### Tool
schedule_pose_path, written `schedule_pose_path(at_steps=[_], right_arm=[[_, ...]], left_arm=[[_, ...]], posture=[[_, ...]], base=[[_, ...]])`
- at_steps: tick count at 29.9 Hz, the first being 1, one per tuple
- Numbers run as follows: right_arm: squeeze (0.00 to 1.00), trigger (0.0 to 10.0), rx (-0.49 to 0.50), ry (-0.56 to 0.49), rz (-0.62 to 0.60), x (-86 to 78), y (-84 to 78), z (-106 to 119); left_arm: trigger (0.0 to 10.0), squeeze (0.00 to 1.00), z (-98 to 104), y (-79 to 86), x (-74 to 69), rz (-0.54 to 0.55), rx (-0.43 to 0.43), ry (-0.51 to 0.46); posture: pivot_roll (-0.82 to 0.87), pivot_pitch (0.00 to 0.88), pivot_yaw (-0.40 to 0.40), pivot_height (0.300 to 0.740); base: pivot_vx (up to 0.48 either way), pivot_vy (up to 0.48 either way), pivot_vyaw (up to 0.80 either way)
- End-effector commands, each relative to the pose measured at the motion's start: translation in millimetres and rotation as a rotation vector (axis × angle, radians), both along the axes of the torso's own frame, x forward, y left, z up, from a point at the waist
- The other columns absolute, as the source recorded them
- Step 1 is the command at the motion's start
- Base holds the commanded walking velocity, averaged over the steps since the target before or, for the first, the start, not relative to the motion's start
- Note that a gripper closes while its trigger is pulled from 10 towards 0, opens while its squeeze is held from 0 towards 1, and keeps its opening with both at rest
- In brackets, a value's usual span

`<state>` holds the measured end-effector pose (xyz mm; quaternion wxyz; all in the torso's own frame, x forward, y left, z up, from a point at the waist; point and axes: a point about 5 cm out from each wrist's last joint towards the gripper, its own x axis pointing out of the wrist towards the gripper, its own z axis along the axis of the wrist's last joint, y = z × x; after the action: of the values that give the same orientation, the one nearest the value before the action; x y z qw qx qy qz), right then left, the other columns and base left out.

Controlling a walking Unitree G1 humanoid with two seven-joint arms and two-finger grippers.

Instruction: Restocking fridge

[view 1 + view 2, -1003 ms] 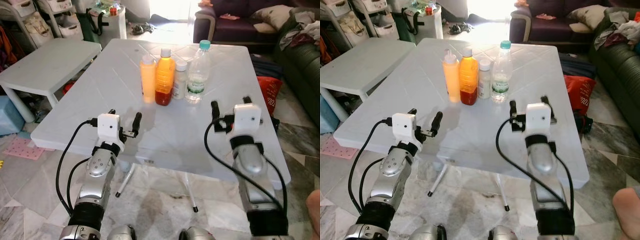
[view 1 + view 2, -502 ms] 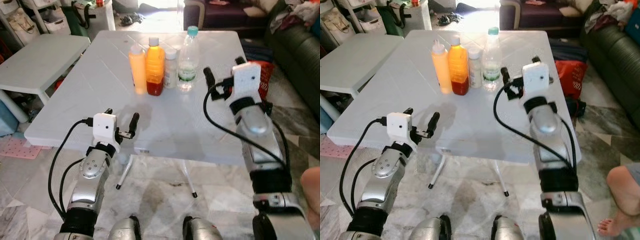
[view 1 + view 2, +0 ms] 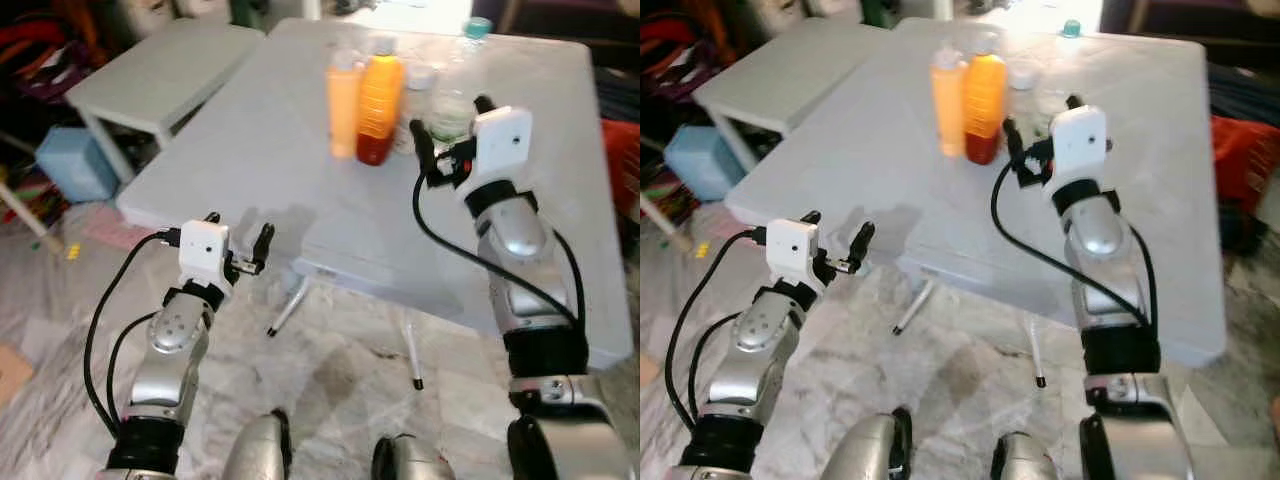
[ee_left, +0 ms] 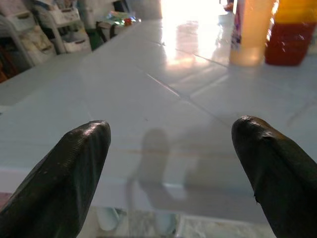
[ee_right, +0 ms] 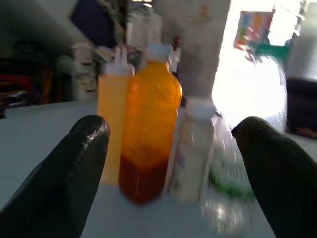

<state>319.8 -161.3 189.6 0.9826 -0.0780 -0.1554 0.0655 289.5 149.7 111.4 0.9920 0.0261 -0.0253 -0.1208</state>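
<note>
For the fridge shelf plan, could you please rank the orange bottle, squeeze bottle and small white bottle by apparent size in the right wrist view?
1. Orange bottle, largest.
2. Squeeze bottle, slimmer, nearly as tall.
3. Small white bottle, smallest.
All stand about equally near.

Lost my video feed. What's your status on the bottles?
Right claw open, raised beside the bottles. Left claw open, low at table edge. Nothing gripped, nothing blocking.

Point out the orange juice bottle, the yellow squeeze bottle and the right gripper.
orange juice bottle (image 3: 379,95), left eye view, on its orange body.
yellow squeeze bottle (image 3: 343,105), left eye view, mid-body.
right gripper (image 3: 448,125), left eye view, midway between its fingertips.
</note>
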Motion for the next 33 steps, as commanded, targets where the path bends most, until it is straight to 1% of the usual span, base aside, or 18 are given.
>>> schedule_pose_path(at_steps=[1, 3, 4, 5, 6, 7, 8, 11, 13, 15, 16, 19, 20, 21, 24, 26, 28, 33], right_arm=[[0.0, 10.0, 0.026, 0.007, -0.077, -21.4, -2.8, -11], [0.0, 10.0, 0.05, 0.022, -0.115, -31.2, -5.0, -18], [0.0, 10.0, 0.108, 0.037, -0.19, -42.9, -10.6, -26], [0.0, 10.0, 0.128, 0.046, -0.219, -48.1, -13.3, -29], [0.0, 10.0, 0.135, 0.045, -0.228, -55.5, -14.0, -30], [0.0, 10.0, 0.114, 0.043, -0.231, -61.9, -15.2, -31], [0.0, 10.0, 0.085, 0.064, -0.216, -71.9, -16.2, -33], [0.0, 10.0, 0.052, 0.093, -0.186, -78.2, -16.7, -32], [0.0, 10.0, 0.049, 0.097, -0.17, -79.4, -16.4, -30], [0.0, 10.0, 0.069, 0.104, -0.152, -78.0, -15.5, -28], [0.0, 10.0, 0.08, 0.103, -0.151, -78.1, -15.1, -28], [0.0, 10.0, 0.089, 0.106, -0.185, -82.0, -13.5, -32], [0.0, 10.0, 0.106, 0.108, -0.225, -86.6, -14.0, -36], [0.0, 10.0, 0.109, 0.117, -0.223, -91.0, -10.0, -40], [0.0, 10.0, 0.097, 0.118, -0.217, -94.2, -8.0, -43], [0.0, 10.0, 0.111, 0.13, -0.258, -94.4, -12.2, -46], [0.0, 10.0, 0.117, 0.133, -0.266, -94.1, -13.2, -47], [0.0, 10.0, 0.105, 0.113, -0.26, -89.7, -15.1, -39]], left_arm=[[10.0, 0.0, 6, 5.4, -0.2, 0.03, -0.011, -0.024], [10.0, 0.0, 6, 6.4, -0.6, 0.045, -0.012, -0.034], [10.0, 0.0, 7, 8.0, 0.1, 0.072, -0.01, -0.044], [10.0, 0.0, 6, 8.2, 0.7, 0.079, -0.012, -0.042], [10.0, 0.0, 6, 10.4, 1.3, 0.098, -0.013, -0.038], [10.0, 0.0, 7, 11.9, 2.5, 0.108, -0.018, -0.036], [10.0, 0.0, 9, 13.8, 4.0, 0.111, -0.026, -0.034], [10.0, 0.0, 8, 11.9, 5.8, 0.09, -0.03, -0.023], [10.0, 0.0, 8, 11.3, 6.2, 0.08, -0.025, -0.024], [10.0, 0.0, 8, 11.9, 6.0, 0.079, -0.017, -0.033], [10.0, 0.0, 8, 12.0, 5.8, 0.082, -0.019, -0.035], [10.0, 0.0, 7, 15.7, 3.7, 0.113, -0.034, -0.04], [10.0, 0.0, 5, 17.5, 2.3, 0.121, -0.033, -0.04], [10.0, 0.0, 5, 19.3, 1.3, 0.133, -0.042, -0.047], [10.0, 0.0, 7, 21.4, 1.2, 0.15, -0.052, -0.059], [10.0, 0.0, 7, 22.6, 2.0, 0.155, -0.071, -0.063], [10.0, 0.0, 7, 22.7, 2.3, 0.156, -0.074, -0.062], [10.0, 0.0, 6, 10.5, 4.4, 0.106, -0.086, -0.059]], posture=[[-0.03, 0.086, 0.096, 0.74], [-0.04, 0.073, 0.093, 0.74], [-0.05, 0.068, 0.096, 0.74], [-0.06, 0.065, 0.105, 0.74], [-0.06, 0.065, 0.105, 0.74], [-0.07, 0.064, 0.115, 0.74], [-0.08, 0.065, 0.123, 0.74], [-0.09, 0.065, 0.126, 0.74], [-0.09, 0.06, 0.119, 0.74], [-0.09, 0.055, 0.11, 0.74], [-0.09, 0.039, 0.09, 0.74], [-0.08, 0.019, 0.078, 0.74], [-0.07, 0.001, 0.074, 0.74], [-0.07, 0.0, 0.07, 0.74], [-0.07, 0.0, 0.066, 0.74], [-0.09, 0.0, 0.065, 0.74], [-0.09, 0.0, 0.065, 0.74], [-0.11, 0.0, 0.042, 0.74]], base=[[0.0, 0.0, 0.0], [0.0, 0.0, 0.0], [0.0, 0.0, 0.0], [0.0, 0.0, 0.0], [0.0, 0.0, 0.0], [0.0, 0.0, 0.0], [0.0, 0.0, 0.0], [0.0, 0.0, 0.0], [0.0, 0.0, 0.0], [0.0, 0.0, 0.0], [0.0, 0.0, 0.0], [0.0, 0.0, 0.0], [0.0, 0.0, 0.0], [0.0, 0.0, 0.0], [0.0, 0.0, 0.0], [0.0, 0.0, 0.0], [0.0, 0.0, 0.0], [0.32, 0.0, 0.56]])
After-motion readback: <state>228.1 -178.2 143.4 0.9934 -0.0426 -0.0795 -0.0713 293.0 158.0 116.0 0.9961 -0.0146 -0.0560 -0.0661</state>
